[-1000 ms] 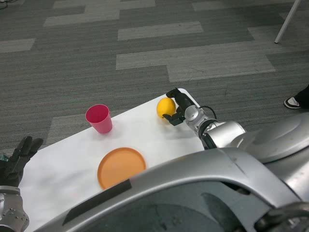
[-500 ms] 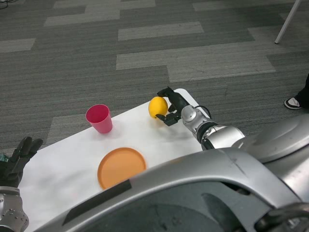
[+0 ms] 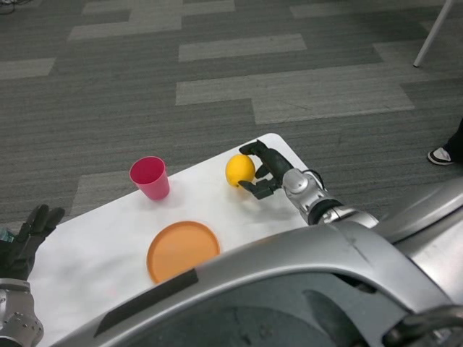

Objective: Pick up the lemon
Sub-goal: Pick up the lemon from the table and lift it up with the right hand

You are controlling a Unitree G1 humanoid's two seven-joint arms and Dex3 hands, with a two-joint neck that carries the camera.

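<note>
A yellow lemon (image 3: pixel 239 170) is sitting in the black right hand (image 3: pixel 265 172); a pink cup (image 3: pixel 150 177) and orange plate (image 3: pixel 182 249) are showing on the white table (image 3: pixel 94 246); grey striped carpet (image 3: pixel 217 65) is lying beyond.

Single head view, high above, facing forward-down over table (image 3: pixel 217 210), mid-range.

Even, soft overhead light; faint shadows on table (image 3: pixel 217 199); sharp focus

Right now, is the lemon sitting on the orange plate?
No, the lemon is gripped by the right hand near the table's far corner, well apart from the orange plate.
</note>
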